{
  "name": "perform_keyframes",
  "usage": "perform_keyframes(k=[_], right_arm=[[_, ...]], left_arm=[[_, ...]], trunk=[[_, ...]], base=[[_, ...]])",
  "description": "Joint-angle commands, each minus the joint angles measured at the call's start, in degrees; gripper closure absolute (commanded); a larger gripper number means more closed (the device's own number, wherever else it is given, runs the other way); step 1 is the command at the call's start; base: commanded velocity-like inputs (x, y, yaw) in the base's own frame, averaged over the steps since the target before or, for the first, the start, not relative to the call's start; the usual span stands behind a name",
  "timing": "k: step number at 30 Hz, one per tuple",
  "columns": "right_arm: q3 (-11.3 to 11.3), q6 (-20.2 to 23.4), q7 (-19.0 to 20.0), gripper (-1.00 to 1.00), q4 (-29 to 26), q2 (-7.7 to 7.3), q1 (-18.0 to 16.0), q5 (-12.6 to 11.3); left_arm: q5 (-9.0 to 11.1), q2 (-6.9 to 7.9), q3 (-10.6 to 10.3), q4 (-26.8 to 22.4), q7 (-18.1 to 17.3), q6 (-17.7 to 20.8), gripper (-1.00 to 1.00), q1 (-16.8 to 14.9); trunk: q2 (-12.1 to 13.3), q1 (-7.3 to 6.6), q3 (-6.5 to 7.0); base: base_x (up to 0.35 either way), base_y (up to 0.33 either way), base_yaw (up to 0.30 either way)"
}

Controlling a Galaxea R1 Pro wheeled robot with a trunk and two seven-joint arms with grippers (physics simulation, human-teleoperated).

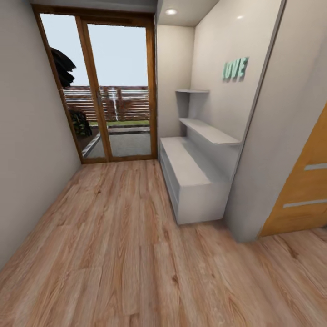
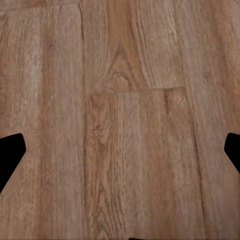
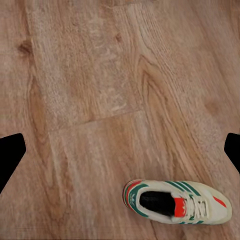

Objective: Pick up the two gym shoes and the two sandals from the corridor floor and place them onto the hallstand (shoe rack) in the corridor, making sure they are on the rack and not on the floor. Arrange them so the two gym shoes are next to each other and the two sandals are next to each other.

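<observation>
The head view looks down a corridor toward a wood-framed glass door [image 1: 116, 91] at the far end, with the corridor floor [image 1: 113, 254] of light wood-grain planks running from near to far. The hallstand [image 1: 193, 177], a pale grey-white unit, stands against the right wall; its low surface and the two upper shelves carry no shoes. Teal "LOVE" lettering [image 1: 235, 69] hangs on the wall above it, and an orange door [image 1: 304, 186] sits at the right edge.

In the right wrist view one gym shoe [image 3: 177, 201], cream with green stripes and a red-orange tongue patch, lies on its sole on the floor planks, away from the end effector. The right end effector [image 3: 120, 150] shows dark fingertips at both edges of its view, spread wide and gripping nothing. The left end effector [image 2: 120, 150] is likewise released over bare planks.

This looks like the opening step: nothing is on the rack yet, and the robot appears to be locating the footwear. The next move probably calls for lowering the right arm toward that sneaker and lining the fingers across its width before clenching.
</observation>
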Motion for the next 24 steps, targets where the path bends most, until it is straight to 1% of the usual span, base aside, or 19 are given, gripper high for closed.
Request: perform_keyframes(k=[1,24], right_arm=[[-0.1,-0.2,0.0,-1.0,0.0,0.01,0.0,0.0],[0.0,-0.2,0.0,-1.0,0.0,0.02,0.0,0.0]], left_arm=[[0.3,-0.01,0.0,0.1,0.0,-0.2,-1.0,0.0],[0.3,-0.02,0.0,0.1,0.0,-0.2,-1.0,-0.1]], trunk=[[0.0,0.03,-0.05],[0.0,0.03,-0.05]], base=[[0.338,0.025,0.272],[0.339,0.076,0.273]])
